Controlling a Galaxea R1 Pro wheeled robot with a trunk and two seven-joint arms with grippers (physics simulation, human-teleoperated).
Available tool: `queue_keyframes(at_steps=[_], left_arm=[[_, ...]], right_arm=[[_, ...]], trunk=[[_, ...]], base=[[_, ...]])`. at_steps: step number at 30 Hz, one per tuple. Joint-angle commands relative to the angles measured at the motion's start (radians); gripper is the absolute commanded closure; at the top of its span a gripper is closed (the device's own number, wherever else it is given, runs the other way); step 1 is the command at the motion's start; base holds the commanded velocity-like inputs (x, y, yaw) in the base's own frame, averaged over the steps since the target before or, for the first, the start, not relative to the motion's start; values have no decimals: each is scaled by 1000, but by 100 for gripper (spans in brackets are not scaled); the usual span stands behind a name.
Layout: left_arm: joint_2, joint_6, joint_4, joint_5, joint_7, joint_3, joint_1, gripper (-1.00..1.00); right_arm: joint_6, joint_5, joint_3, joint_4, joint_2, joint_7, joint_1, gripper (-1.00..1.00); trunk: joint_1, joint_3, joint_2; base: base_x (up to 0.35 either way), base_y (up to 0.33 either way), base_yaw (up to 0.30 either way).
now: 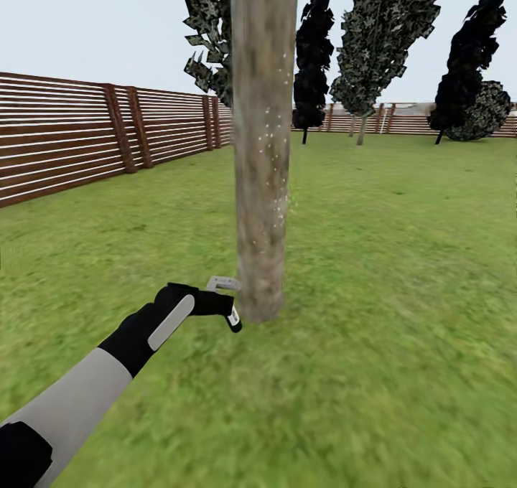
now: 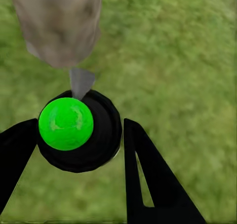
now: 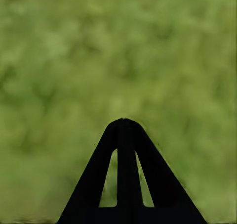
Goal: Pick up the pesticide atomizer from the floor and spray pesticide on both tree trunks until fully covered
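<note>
The tree trunk (image 1: 263, 143) is cut off by the head view's top edge, its crown unseen. The left arm (image 1: 68, 402) runs off the bottom-left corner. The lawn (image 3: 59, 61) is blurred in the right wrist view.

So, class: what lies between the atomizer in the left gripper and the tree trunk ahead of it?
Nothing but a short stretch of grass: in the left wrist view, the atomizer points its nozzle at the trunk.
</note>
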Motion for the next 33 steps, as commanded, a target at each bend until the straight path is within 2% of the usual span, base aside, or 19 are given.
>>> queue_keyframes(at_steps=[1, 10, 18, 28, 33], left_arm=[[1, 2, -2, 4, 3, -2, 2, 100], [4, 1, -6, 4, 1, -2, 12, 100], [20, 0, -6, 2, -42, -2, 13, 100], [22, 0, -15, 2, -46, -2, 24, 100], [22, 0, -26, 2, -46, -2, 32, 100]], right_arm=[[6, -10, 1, -3, 0, -3, 1, 100], [6, -9, 1, -3, 0, 17, 3, 100], [5, -9, 2, -3, 2, 21, 5, 100], [6, -10, 2, -4, 2, 21, 6, 100], [6, -10, 2, -5, 2, 21, 6, 100]], trunk=[[0, -1, 0], [0, -1, 0], [0, -1, 0], [0, -1, 0], [0, -1, 0]], base=[[0, 333, -28], [0, 333, -198], [17, 332, -109], [233, 244, -184], [34, 320, -113]])
